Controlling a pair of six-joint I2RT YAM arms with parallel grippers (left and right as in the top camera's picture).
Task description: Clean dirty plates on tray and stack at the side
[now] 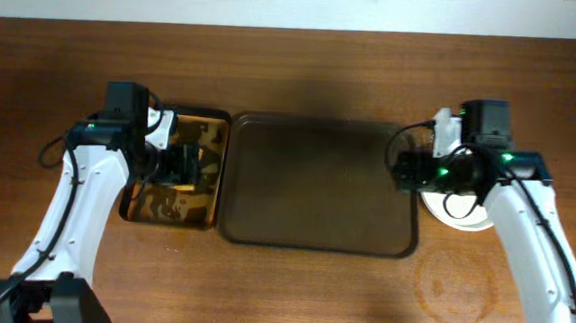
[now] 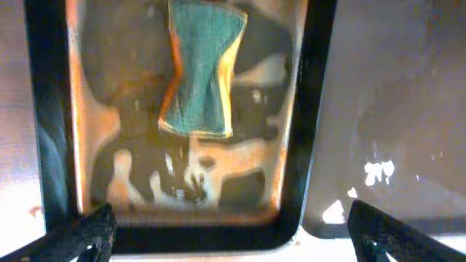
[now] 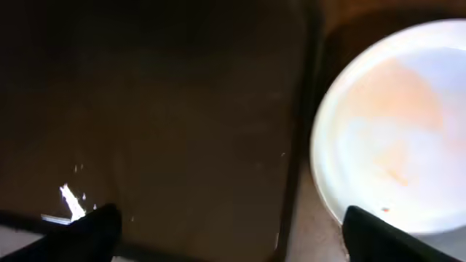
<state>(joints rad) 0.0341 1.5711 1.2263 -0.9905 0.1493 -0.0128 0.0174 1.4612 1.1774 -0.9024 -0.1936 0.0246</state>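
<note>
The left gripper (image 2: 231, 215) has its two dark, rough-textured fingers spread wide apart, gripping nothing. It hangs over one end of a small amber tray (image 2: 309, 145), a rectangle with a glossy black rim and a shiny, mirror-like floor mottled with dark reflections. Farther along that floor lies a sponge (image 2: 200, 69). It has a teal woven-looking face over a yellow body, pinched at the waist like an hourglass. This amber tray sits just beside the left edge of the dark brown tray (image 1: 313, 238).

The right gripper (image 3: 231, 222) is also parted wide, with only its blunt black fingertips (image 3: 95, 229) showing at the lower corners of the wrist view. It hovers over the right edge of the dark brown tray. That tray is a large rectangle with rounded corners and a low raised rim, and its floor is smooth, dull and dark but for a few bright glints. Just outside that rim, on the wood-grain table (image 1: 303, 72), rests a white plate (image 3: 393, 124). It is round, shallow and glossy, with a faint orange tinge across its middle and a few small orange specks near its lower edge. In the overhead view the right arm covers much of the plate, so I cannot tell whether others lie beneath it, nor whether it touches the tray's rim.
</note>
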